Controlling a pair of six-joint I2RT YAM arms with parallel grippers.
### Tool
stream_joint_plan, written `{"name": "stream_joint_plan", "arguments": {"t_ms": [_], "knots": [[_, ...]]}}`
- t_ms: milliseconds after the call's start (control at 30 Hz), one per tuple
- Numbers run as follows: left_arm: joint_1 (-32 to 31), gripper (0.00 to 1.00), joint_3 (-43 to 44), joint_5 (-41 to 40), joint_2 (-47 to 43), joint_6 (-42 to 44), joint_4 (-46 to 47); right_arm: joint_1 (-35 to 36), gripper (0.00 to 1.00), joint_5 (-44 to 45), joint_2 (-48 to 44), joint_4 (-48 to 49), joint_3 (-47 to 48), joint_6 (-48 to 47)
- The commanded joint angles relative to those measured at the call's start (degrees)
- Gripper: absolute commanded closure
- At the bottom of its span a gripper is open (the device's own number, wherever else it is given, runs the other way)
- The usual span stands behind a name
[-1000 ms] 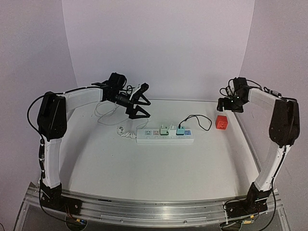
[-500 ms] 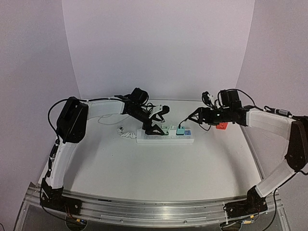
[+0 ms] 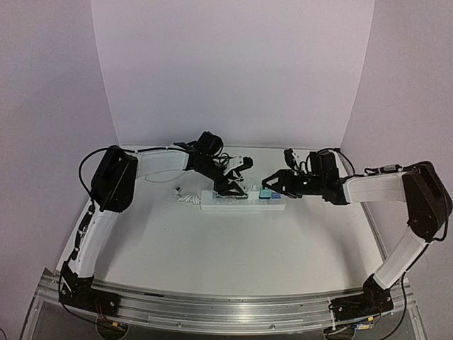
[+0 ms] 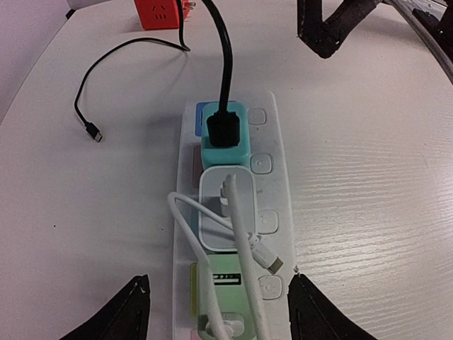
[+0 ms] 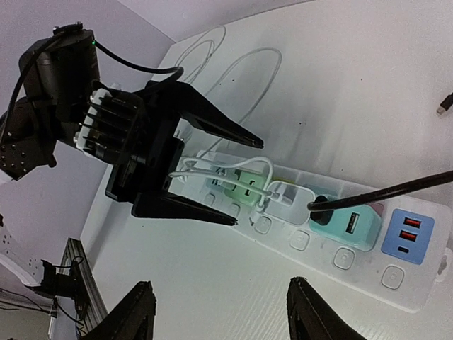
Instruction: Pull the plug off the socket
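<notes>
At the middle of the white counter (image 3: 212, 241) lies the socket (image 3: 244, 201), a long white power strip running from 9 to 3 o'clock in the overhead view, with its white cord (image 3: 185, 197) bunched at the 9 o'clock end. Three plugs sit in it: a teal adapter (image 4: 225, 134) carrying a black cable (image 4: 225, 57), a white adapter (image 4: 226, 209) with a white cable (image 4: 244, 234), and a green adapter (image 4: 225, 283). The left hand (image 4: 219, 312) hangs over the green adapter, its fingers spread to either side of the strip and pinching nothing; whether a tip grazes the strip's edge is hard to tell. The right hand (image 5: 223, 315) points in from 3 o'clock, likewise spread and empty, just off the teal adapter's end. A red charger (image 4: 161, 10) rests well beyond that end.
</notes>
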Motion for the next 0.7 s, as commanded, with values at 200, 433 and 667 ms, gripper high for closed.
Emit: {"name": "stream_joint_plan", "arguments": {"t_ms": [200,433,667], "knots": [[-1.01,0.46,1.59,-2.67,2.17,1.37,0.17,1.54,0.47,-1.48,6.70,7.23,0.59,2.86],[-1.16,0.60,-0.86,-2.28,1.10,0.87,2.32,1.85,0.55,0.50,12.65,7.91,2.67,5.92],[-1.17,0.72,-2.44,-1.83,0.15,1.54,2.97,3.43,0.60,6.79,15.18,7.67,4.33,8.98]]}}
